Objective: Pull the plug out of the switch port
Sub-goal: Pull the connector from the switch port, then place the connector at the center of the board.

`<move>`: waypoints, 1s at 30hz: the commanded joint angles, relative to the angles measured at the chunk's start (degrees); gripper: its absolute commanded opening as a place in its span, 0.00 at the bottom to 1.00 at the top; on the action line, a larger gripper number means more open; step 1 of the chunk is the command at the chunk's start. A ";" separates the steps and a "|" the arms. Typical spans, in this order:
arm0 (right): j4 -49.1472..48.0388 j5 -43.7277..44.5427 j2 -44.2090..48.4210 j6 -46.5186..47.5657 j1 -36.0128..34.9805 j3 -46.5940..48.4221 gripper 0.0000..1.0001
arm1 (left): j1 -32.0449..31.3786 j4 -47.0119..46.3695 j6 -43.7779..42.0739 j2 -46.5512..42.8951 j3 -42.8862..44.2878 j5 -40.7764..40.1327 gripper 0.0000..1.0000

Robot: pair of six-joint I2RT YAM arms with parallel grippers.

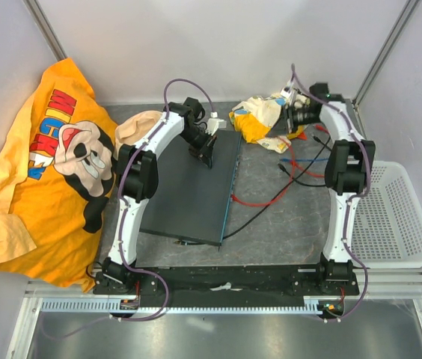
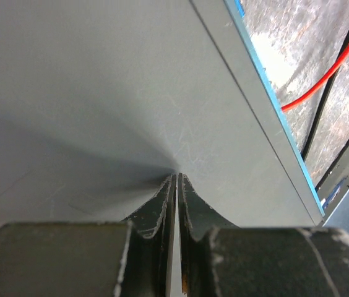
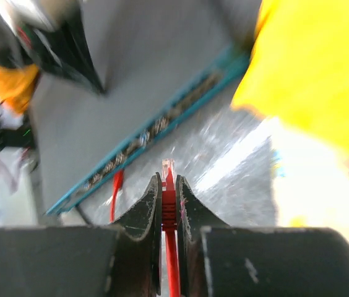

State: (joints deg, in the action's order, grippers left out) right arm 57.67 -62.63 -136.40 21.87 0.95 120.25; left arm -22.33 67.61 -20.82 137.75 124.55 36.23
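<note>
From where I sit, the main part of the job looks done. My right hand is closed tight on the plug, whose clear tip pokes out past the fingertips while the red cable trails back between them, and that plug hangs in open air, apart from the switch. The switch lies flat in the middle of the counter, its teal socket edge turned toward the right arm. In the right wrist view that edge sits well clear of the plug, though the view is blurred and I cannot tell which socket the plug belonged to. My left hand is closed with nothing in it, fingertips pressed down on the switch's grey top near its far end, which I take to be bracing the box. A second red lead and a black lead run to the teal edge nearer the bases and look seated in ports. I judge them no concern of mine unless the task means more than one plug. What is left, I reckon, is little: lay the freed plug on the counter over toward the white basket, open the right hand, and lift the left off the switch.
</note>
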 commanded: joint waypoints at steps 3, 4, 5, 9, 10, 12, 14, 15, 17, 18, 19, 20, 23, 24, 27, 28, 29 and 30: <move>-11.43 8.55 8.95 -7.79 0.89 17.79 0.00 | -0.52 -7.58 -0.98 1.20 -2.29 0.07 0.12; -13.09 10.41 9.65 -8.85 0.89 19.40 0.00 | -0.52 -8.54 -0.89 0.94 -2.82 0.24 0.12; -16.50 12.08 10.27 -10.17 0.98 22.46 0.00 | -0.52 -8.81 -0.89 0.68 -3.95 0.59 0.12; -29.95 15.78 15.44 -21.91 1.68 25.21 0.00 | -0.53 -10.31 -0.71 -0.55 -5.55 1.74 0.12; -32.94 16.05 16.24 -25.96 1.77 25.13 0.00 | -0.61 -10.48 -0.54 -0.73 -5.63 1.91 0.12; -41.47 15.44 17.74 -32.38 1.86 25.56 0.00 | -0.61 -10.92 -0.19 -0.82 -5.55 2.18 0.12; -49.44 14.82 18.88 -41.61 1.86 25.65 0.00 | -0.52 -11.36 0.42 -1.34 -5.02 2.70 0.12; -51.58 14.82 19.15 -43.91 1.86 25.65 0.00 | -0.52 -11.63 0.69 -1.61 -5.02 3.14 0.13; -55.80 14.99 19.85 -48.84 1.86 25.83 0.00 | -0.61 -12.50 1.65 -2.92 -4.93 4.46 0.13; -56.52 15.26 20.20 -49.72 1.86 26.00 0.00 | -0.61 -12.77 2.01 -3.28 -4.93 4.81 0.13; -57.22 15.43 20.38 -51.21 1.95 26.18 0.00 | -0.61 -12.86 2.45 -3.80 -4.85 5.34 0.13; -57.40 15.43 20.64 -51.22 1.95 26.79 0.00 | -0.53 -13.03 3.23 -4.07 -4.67 5.61 0.13; -57.76 15.17 21.17 -47.91 1.95 25.93 0.00 | -0.79 -13.65 4.55 -4.95 -4.84 6.92 0.13; -55.50 15.00 21.26 -47.10 2.04 24.96 0.00 | -0.88 -13.74 4.73 -4.95 -4.84 6.93 0.13; -50.04 14.20 21.35 -41.84 2.47 19.87 0.00 | -1.14 -13.74 4.73 -5.21 -5.28 6.84 0.13; -46.02 14.38 21.35 -39.64 2.65 18.55 0.00 | -1.14 -13.74 4.73 -5.21 -5.46 6.66 0.13; -43.02 15.08 21.09 -37.10 2.91 16.88 0.00 | -1.05 -13.74 4.65 -5.30 -5.81 6.58 0.13; -40.03 18.48 21.00 -31.50 3.44 16.34 0.00 | -1.05 -13.74 4.65 -5.39 -6.07 6.40 0.13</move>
State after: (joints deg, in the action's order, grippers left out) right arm 8.16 -48.56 -115.15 -20.67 3.38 140.42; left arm -23.03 55.20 -17.78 136.11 119.46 41.10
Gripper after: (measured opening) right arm 0.134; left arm 0.131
